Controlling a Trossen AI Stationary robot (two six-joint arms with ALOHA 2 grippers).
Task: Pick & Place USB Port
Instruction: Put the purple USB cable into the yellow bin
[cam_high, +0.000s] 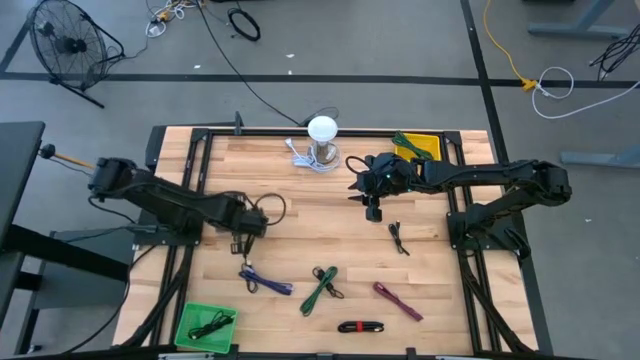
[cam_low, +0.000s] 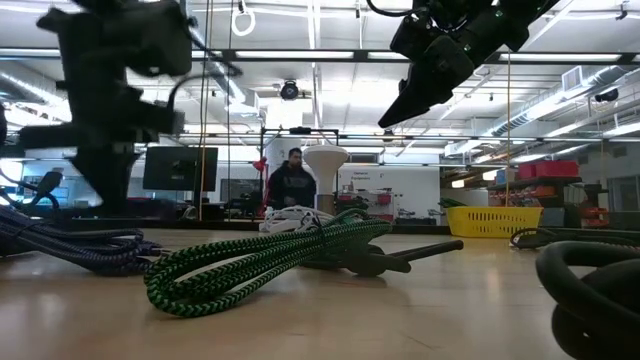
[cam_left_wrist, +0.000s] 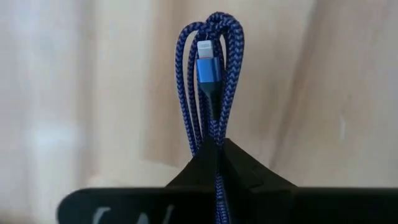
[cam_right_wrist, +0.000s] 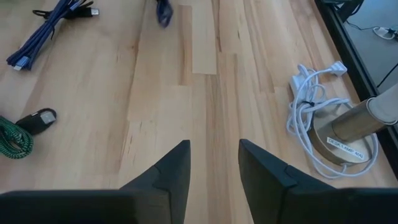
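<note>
My left gripper is clamped shut on the blue braided cable, which juts straight out ahead of my fingertips as a tight folded loop, its long axis in line with my fingers and its blue-collared plug pointing away from me, over the wooden table. My left arm reaches in low from the table's left edge. Farther off, across the table, my right gripper hovers above bare wood with its fingers apart and nothing between them, a white cord and lamp base beyond it.
</note>
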